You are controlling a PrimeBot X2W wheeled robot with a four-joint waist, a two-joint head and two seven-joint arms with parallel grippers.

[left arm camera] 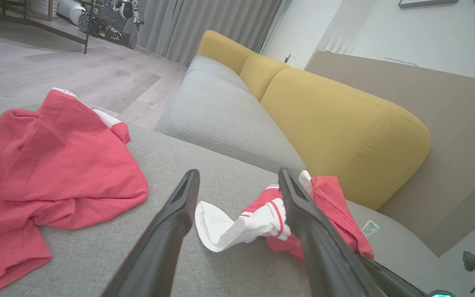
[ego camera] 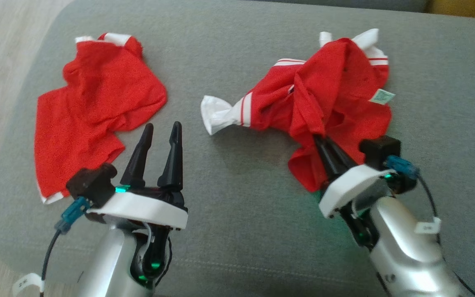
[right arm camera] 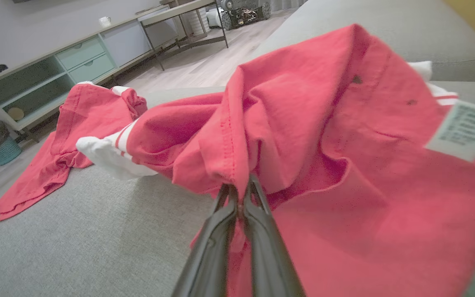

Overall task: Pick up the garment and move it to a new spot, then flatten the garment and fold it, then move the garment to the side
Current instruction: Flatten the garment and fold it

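The right gripper (ego camera: 319, 139) is clamped tight on a fold of red cloth, its 2 dark fingers pressed together with the fabric pinched between them at the near edge of the garment (ego camera: 328, 90). That garment is a twisted red heap with white trim on the right side of the grey seat cushion (ego camera: 241, 214). 1 white sleeve (ego camera: 217, 117) trails toward the middle and a care label (ego camera: 382, 96) shows on the far side. The left gripper (ego camera: 162, 128) hovers with fingers spread wide and nothing between them, just beside the other red garment (ego camera: 93, 103), which lies on the left of the cushion, well apart from the first.

From where I stand, the worry is the grip itself. It looks like a thin pinch near a hem, on a bundle wound around itself. Lifted fast, the cloth could slide out of the fingers, or come up as a knot that resists flattening. The sleeve may drag across the cushion, and a carry leftward could land it on the other red garment and tangle the 2.
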